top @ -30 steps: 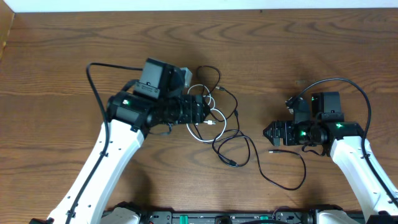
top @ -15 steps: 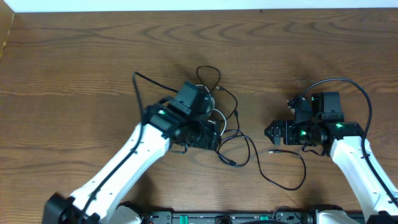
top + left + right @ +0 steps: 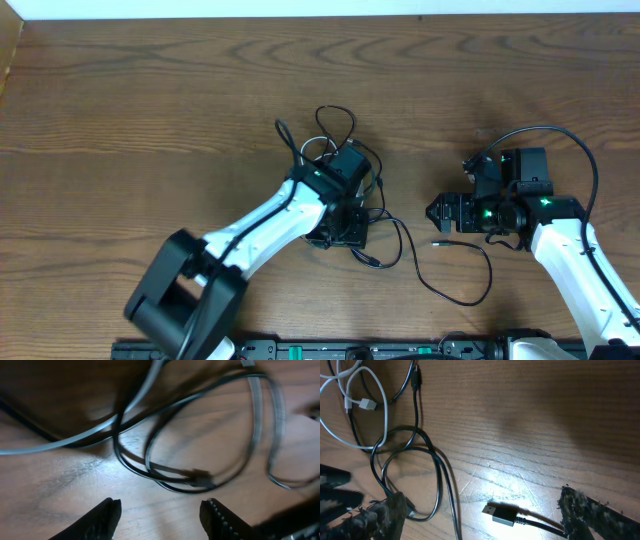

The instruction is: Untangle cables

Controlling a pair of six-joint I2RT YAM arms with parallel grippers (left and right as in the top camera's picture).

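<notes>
Lying mid-frame in the overhead view on the wooden table (image 3: 120, 90), the tangle of cables (image 3: 400, 240) is partly covered by the left gripper (image 3: 162, 520), whose fingers are spread with nothing between them, a black cable loop (image 3: 200, 480) being seen just ahead of the tips. The white cable (image 3: 386, 417) is seen at the upper left of the right wrist frame, looped among black ones. The right gripper (image 3: 481, 502) is held wide apart at centre right of the overhead frame, and a black USB plug (image 3: 502, 514) is seen on the wood between its fingers, untouched.
</notes>
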